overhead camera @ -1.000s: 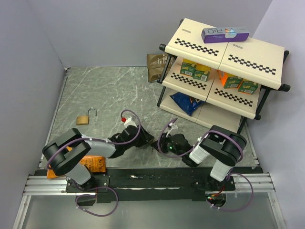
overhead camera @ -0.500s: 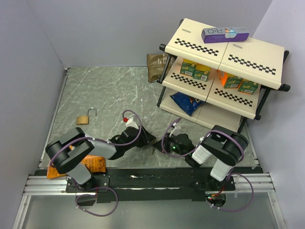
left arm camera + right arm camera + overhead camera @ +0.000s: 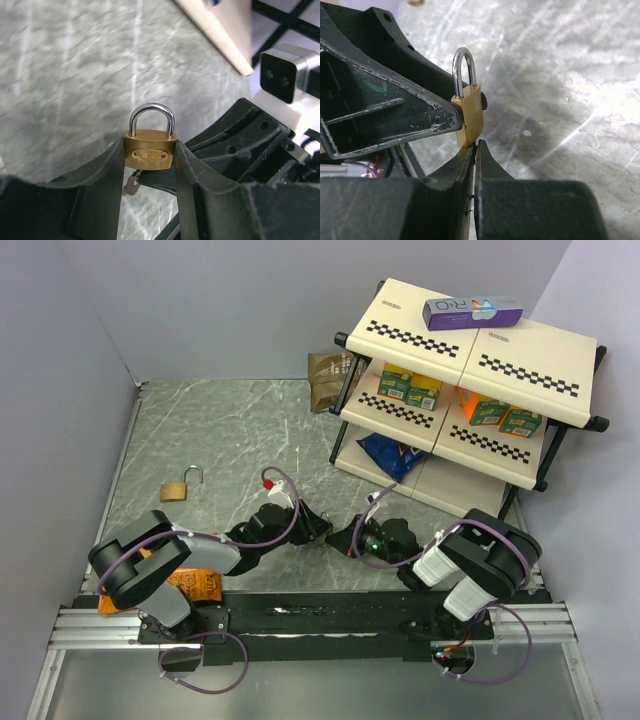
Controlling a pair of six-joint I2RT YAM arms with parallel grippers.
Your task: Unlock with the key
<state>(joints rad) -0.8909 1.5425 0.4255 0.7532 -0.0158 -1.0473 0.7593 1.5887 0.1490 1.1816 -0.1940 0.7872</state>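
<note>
In the left wrist view my left gripper is shut on the brass padlock, pinching its body from both sides. Its silver shackle stands upright and closed. The small silvery key shows just under the padlock's bottom, beside a dark finger of my right gripper. In the right wrist view the right gripper is shut, its tips touching the underside of the padlock. Only a thin edge of the key shows between its pads. From above, both grippers meet low over the table.
A second brass padlock lies on the marble table at the left. An orange packet sits under the left arm. A three-tier shelf with boxes and a blue bag fills the back right, with a brown pouch beside it.
Both grippers, still joined at the padlock, have shifted slightly right and up. The right arm's elbow has swung to the right.
</note>
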